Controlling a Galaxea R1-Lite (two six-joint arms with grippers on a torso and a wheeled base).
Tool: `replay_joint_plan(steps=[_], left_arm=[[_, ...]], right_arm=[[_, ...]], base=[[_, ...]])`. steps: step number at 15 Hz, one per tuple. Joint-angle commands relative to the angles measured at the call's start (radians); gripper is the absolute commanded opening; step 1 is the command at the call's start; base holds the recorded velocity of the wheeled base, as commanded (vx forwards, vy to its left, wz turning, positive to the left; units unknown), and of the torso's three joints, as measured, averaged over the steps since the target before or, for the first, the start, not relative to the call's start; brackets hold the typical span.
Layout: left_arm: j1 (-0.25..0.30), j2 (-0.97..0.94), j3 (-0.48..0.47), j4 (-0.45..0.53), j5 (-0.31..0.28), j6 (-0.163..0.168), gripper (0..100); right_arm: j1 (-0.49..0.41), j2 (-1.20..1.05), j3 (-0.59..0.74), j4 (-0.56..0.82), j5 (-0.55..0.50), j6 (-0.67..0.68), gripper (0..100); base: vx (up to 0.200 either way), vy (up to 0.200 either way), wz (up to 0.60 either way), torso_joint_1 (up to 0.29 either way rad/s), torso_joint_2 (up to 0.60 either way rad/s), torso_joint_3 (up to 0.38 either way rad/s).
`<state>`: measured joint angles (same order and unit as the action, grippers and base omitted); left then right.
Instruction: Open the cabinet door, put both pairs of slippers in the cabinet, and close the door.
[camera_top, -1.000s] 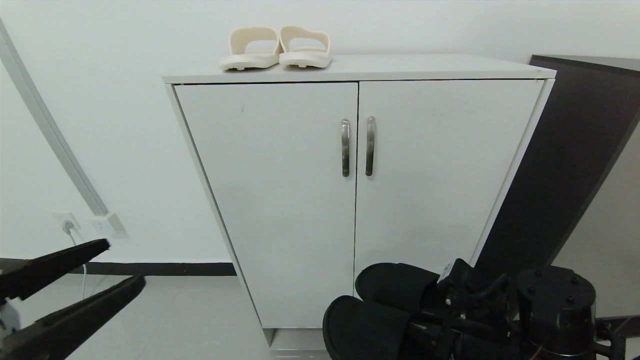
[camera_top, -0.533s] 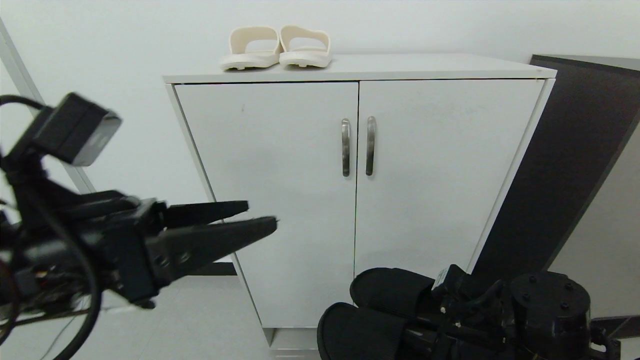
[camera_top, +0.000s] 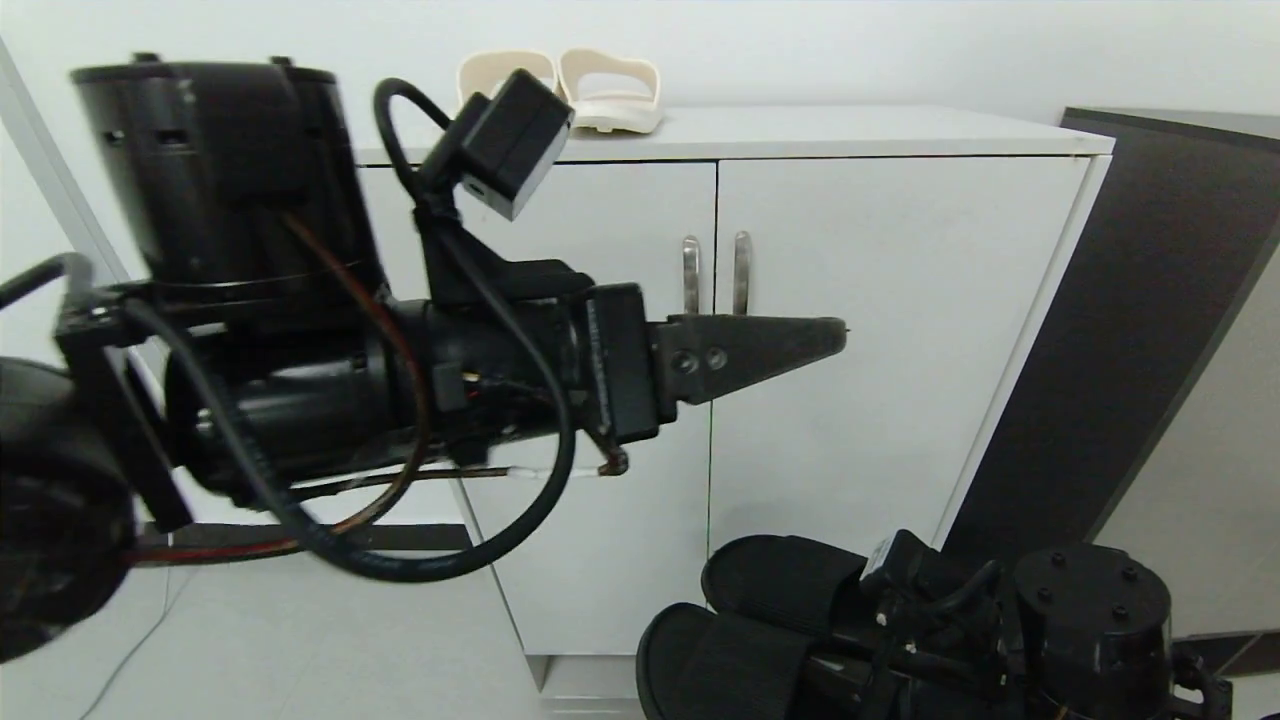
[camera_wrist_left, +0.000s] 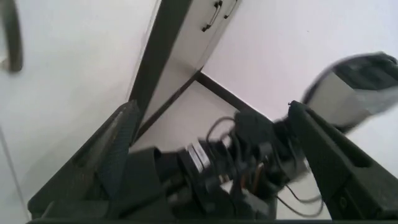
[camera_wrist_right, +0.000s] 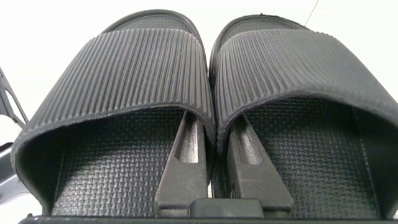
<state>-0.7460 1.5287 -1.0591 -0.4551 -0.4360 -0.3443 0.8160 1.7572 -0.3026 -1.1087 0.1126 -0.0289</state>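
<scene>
The left hand (camera_top: 825, 333), spread wide, hangs before the closed cabinet doors (camera_top: 880, 330); the right hand (camera_wrist_right: 214, 124) pinches the black slippers (camera_top: 775, 585) together.

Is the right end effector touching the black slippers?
Touching. The right wrist view shows the right end effector clamping the black slippers by their adjoining walls.

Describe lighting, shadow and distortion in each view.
Head view: cabinet tapers downward, sides leaning in; its handles glint; the near left hand looms large. Right wrist view: on the black slippers, straps shade the footbeds. Left wrist view: soft, even light, no hard shadows.
</scene>
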Motion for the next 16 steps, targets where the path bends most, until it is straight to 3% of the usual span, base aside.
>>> replay_joint_plan(steps=[1,4,7,9,16], left_arm=[[-0.004,0.117,-0.082,0.0,0.049,0.001,100],[-0.004,0.168,-0.131,0.0,0.12,0.007,100],[-0.003,0.229,-0.194,-0.002,0.24,0.007,100],[0.002,0.269,-0.237,0.0,0.286,0.007,100],[0.039,0.335,-0.305,0.0,0.361,0.005,100]], right_arm=[[0.0,0.008,-0.001,-0.002,-0.001,0.0,0],[0.0,0.022,-0.001,-0.002,-0.002,0.0,0],[0.0,0.021,-0.001,-0.002,-0.002,0.0,0],[0.0,0.021,-0.001,-0.002,-0.002,0.0,0],[0.0,0.021,0.0,-0.003,-0.004,0.0,0]], base=[[0.0,0.0,0.0,0.0,0.0,0.0],[0.0,0.0,0.0,0.0,0.0,0.0],[0.0,0.0,0.0,0.0,0.0,0.0],[0.0,0.0,0.0,0.0,0.0,0.0],[0.0,0.0,0.0,0.0,0.0,0.0]])
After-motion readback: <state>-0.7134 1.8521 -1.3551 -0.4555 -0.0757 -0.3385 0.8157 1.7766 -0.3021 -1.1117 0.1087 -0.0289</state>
